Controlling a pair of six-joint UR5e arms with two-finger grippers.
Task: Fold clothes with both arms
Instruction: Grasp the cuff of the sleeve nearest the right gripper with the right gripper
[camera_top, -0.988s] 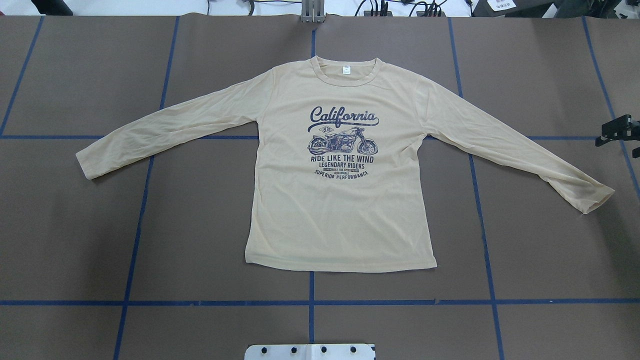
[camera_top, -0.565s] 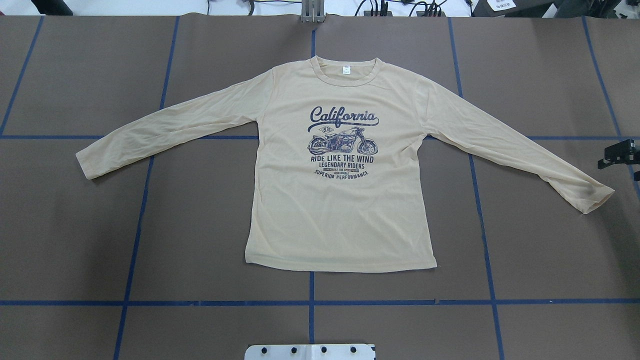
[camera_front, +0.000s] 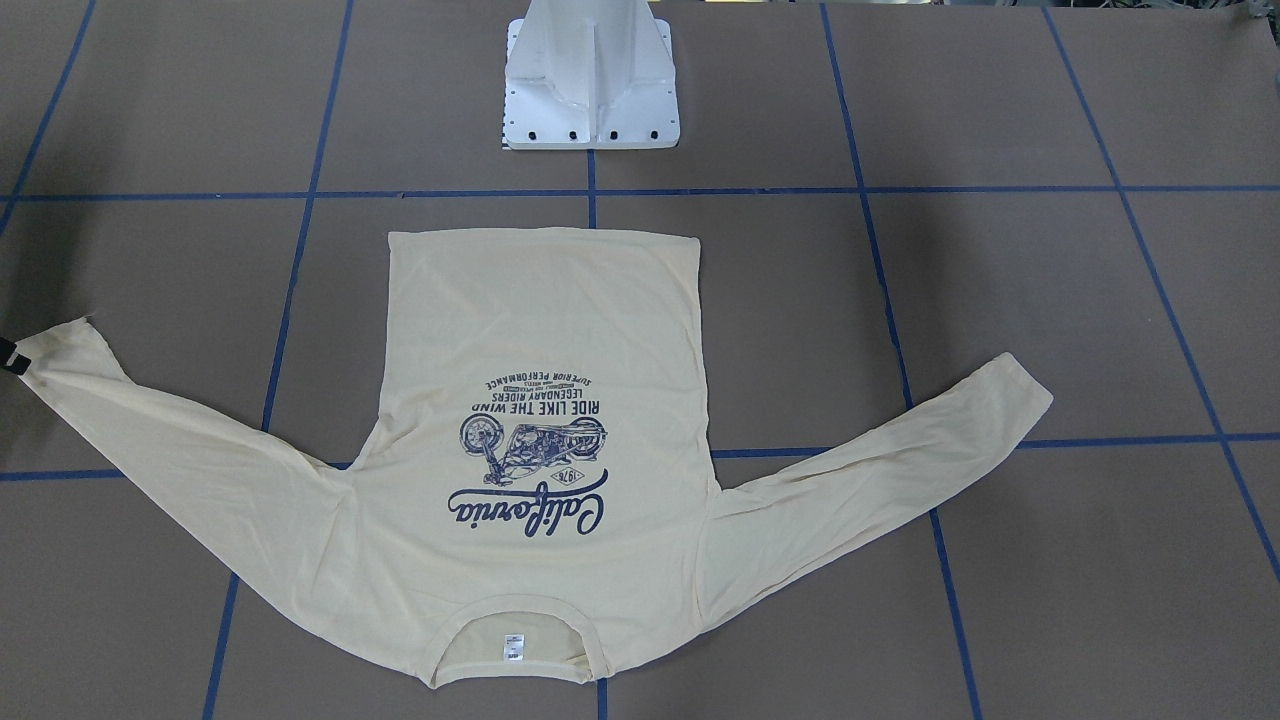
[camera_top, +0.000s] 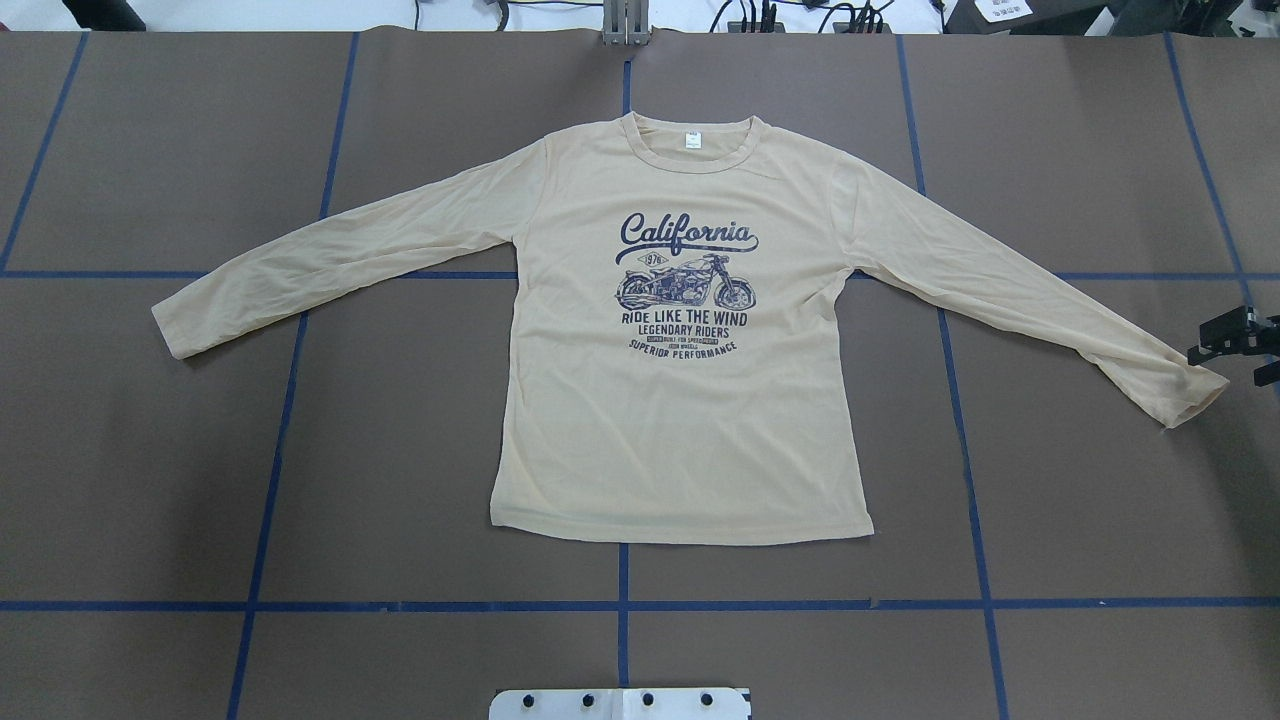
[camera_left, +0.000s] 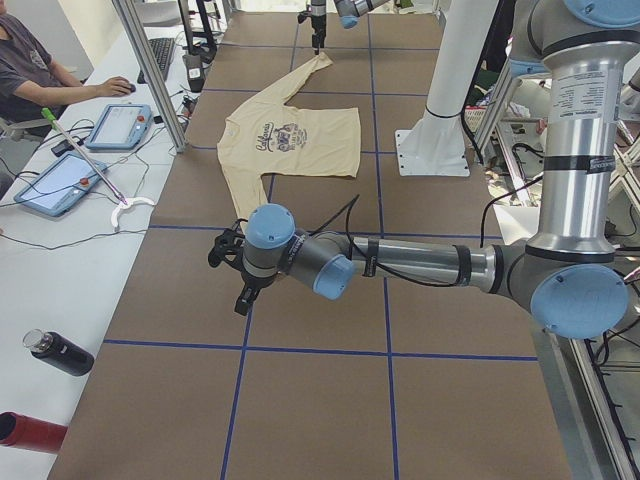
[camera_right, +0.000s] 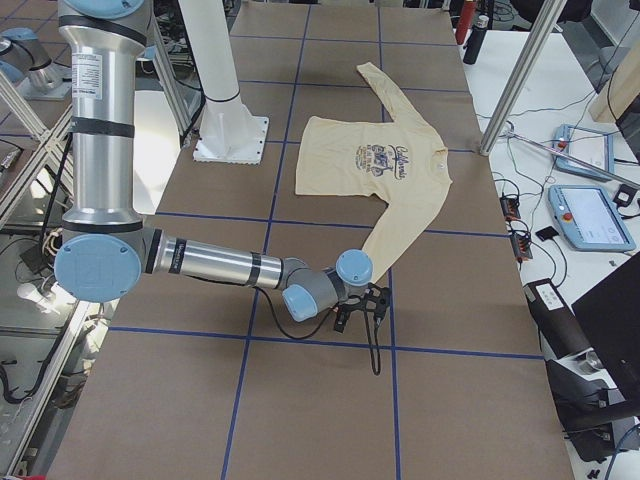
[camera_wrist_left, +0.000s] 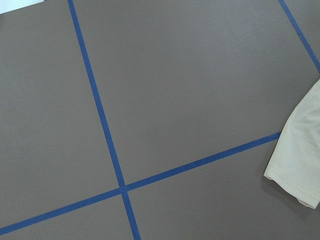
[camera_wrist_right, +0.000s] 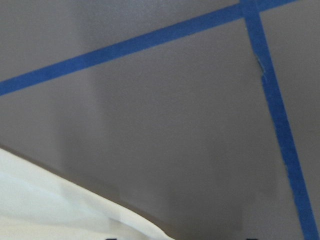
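cream-yellow fabric fills the middle of the overhead view: the t-shirt (camera_top: 680, 420) lies flat and print-up on the brown table (camera_top: 400, 480), collar toward the top of the frame, hem toward the bottom, both long sleeves splayed out and angled down to either side. i read that spread as the starting layout, nothing folded yet, with each sleeve end lying where one arm can reach it without crossing the other. the right gripper (camera_top: 1238, 345) sits at the far right edge of that view, just beside the right-side cuff (camera_top: 1190, 400) and a little above it in the frame. its jaws look parted with the cuff's edge between them, which suits a pinch on the cuff edge, though i can't see whether it touches the cloth. its wrist camera shows only a corner of pale fabric in the lower left and blue tape lines (camera_wrist_right: 280, 125) across the table. the left gripper (camera_left: 232, 272) appears only in the side view, centre-left of the frame, near the left-side cuff (camera_wrist_left: 297, 160), which sits at the right edge of its wrist view; i cannot tell whether those jaws are parted or closed. my guess is that both arms are lining up on the cuffs so the sleeves can be drawn in over the body together, and fabric this thin will likely need a low, careful pinch.
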